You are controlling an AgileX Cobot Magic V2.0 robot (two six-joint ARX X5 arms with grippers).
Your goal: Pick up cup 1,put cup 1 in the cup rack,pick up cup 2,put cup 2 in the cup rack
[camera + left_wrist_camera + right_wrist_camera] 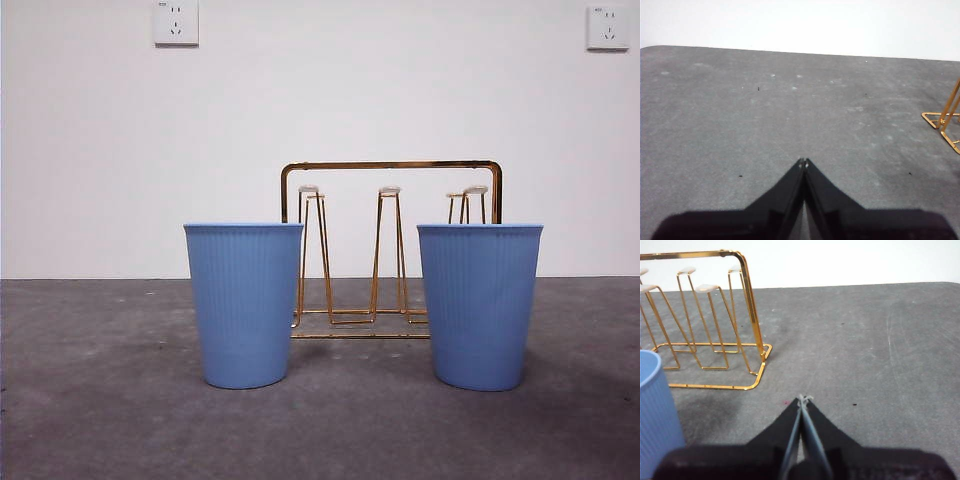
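**Two blue cups upright before the gold rack, both hands clenched and empty**

The cup rack (391, 250) stands at the middle of the grey worktop (100, 420), farther back than the cups; its arched frame and three groups of pale-tipped prongs show between and above them. No cup hangs on it. There are two ribbed blue cups, both upright and mouth up: the left cup (244, 303) and the right cup (480, 305), well apart, each covering a lower corner of the rack. No brand, label or writing can be read on either cup or on the rack.

The left hand (803, 162) is clenched on nothing above bare worktop, with only a corner of the rack's base at the picture's edge. The right hand (802, 399) is likewise clenched and empty, near the rack's right end; one cup is cut off beside it.

Two white wall sockets (176, 22) sit high on the far wall.
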